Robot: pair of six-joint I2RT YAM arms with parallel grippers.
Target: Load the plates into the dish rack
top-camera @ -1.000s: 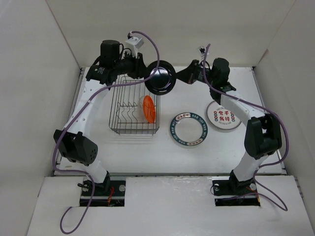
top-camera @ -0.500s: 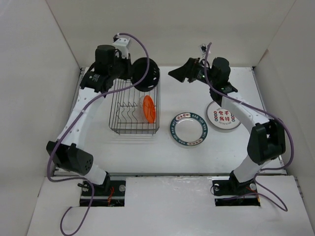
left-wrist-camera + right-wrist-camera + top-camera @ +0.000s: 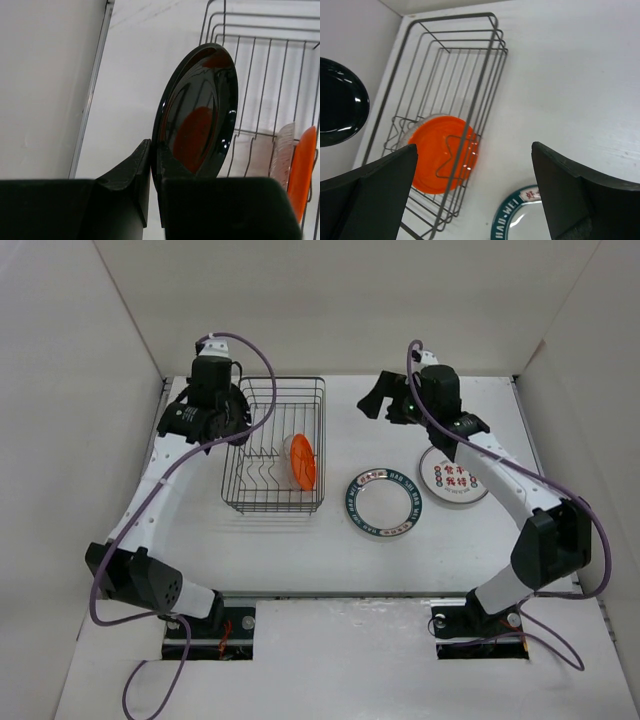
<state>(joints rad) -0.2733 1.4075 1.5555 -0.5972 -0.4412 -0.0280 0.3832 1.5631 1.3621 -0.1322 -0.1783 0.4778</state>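
My left gripper (image 3: 222,418) (image 3: 154,150) is shut on the rim of the black plate (image 3: 197,115) (image 3: 340,102). It holds the plate upright on edge, just left of the dish rack (image 3: 272,508) (image 3: 260,75) (image 3: 490,75) at its far-left end. In the rack an orange plate (image 3: 302,462) (image 3: 442,160) (image 3: 302,170) stands on edge with a clear plate (image 3: 282,150) beside it. My right gripper (image 3: 375,400) (image 3: 475,147) hangs open and empty, right of the rack. A teal-rimmed lettered plate (image 3: 384,504) (image 3: 520,215) and a plate with red-green characters (image 3: 452,477) lie flat on the table.
White walls close in the table on the left (image 3: 80,390), back and right. My right arm's forearm (image 3: 500,475) passes over the edge of the character plate. Several upright tines (image 3: 258,468) stand inside the rack left of the orange plate.
The right gripper let go of the black plate, opened wide and drew back right. The left arm carried the plate left, from between the arms to the rack's far-left side.
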